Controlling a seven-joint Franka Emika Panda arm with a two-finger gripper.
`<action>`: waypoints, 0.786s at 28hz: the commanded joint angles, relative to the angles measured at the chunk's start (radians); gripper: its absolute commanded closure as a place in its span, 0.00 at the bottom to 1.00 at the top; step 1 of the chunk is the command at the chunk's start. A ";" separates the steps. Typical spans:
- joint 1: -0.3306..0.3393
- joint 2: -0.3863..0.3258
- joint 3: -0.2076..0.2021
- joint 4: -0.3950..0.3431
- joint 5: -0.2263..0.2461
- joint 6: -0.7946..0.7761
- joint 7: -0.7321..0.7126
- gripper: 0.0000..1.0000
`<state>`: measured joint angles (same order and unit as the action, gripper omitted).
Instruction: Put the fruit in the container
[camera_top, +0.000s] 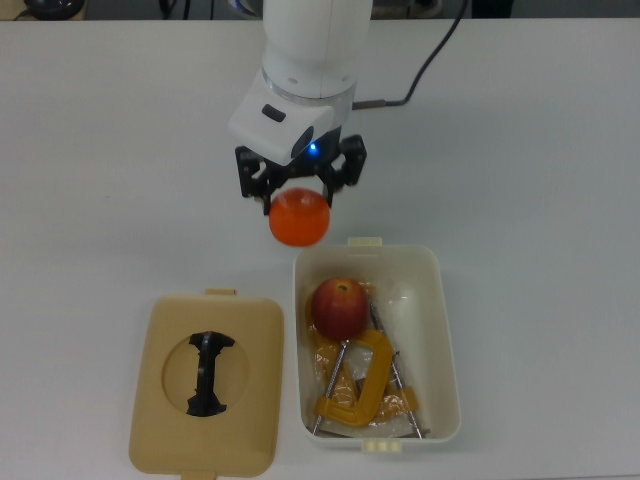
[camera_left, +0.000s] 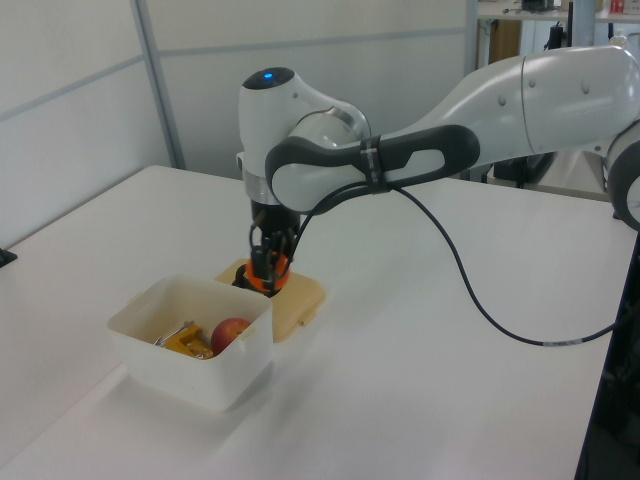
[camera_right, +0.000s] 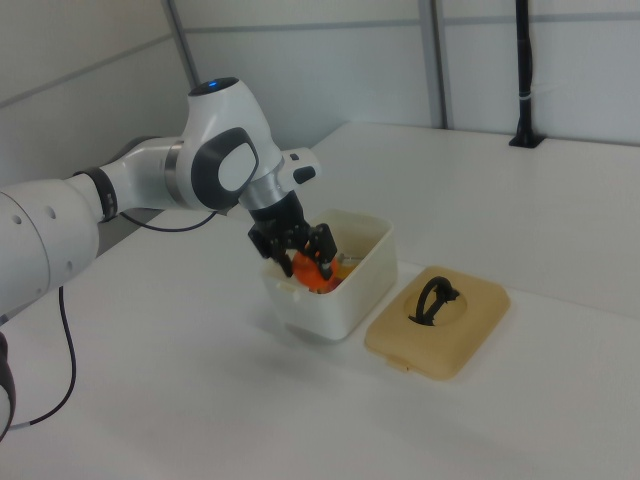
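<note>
The orange fruit (camera_top: 300, 218) is gripped between the fingers (camera_top: 263, 186) of the gripper (camera_top: 300, 190) and held above the counter (camera_top: 520, 160), just beside the white container's (camera_top: 443, 330) short end. The apple (camera_top: 339, 308) and yellow clamps (camera_top: 358, 385) are held inside the container.

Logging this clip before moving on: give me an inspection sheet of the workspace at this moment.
Surface: white table, bare around the work area.
Job's things: orange fruit held above the table near the white tub; red apple inside the tub.
Clutter: yellow C-clamps in the tub; tan lid flat beside it, black handle up.
Grippers: gripper jaws shut on the orange fruit.
Cables: black cable hanging from the arm.
Surroundings: grey partition walls; black post.
</note>
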<state>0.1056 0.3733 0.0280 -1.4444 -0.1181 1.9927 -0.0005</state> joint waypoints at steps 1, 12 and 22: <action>0.008 0.039 0.004 -0.004 0.014 0.164 0.103 0.94; 0.020 0.073 0.049 0.001 -0.006 0.215 0.206 0.00; 0.026 -0.034 0.032 0.010 0.005 -0.118 0.107 0.00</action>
<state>0.1280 0.4198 0.0777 -1.4243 -0.1204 2.0535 0.1761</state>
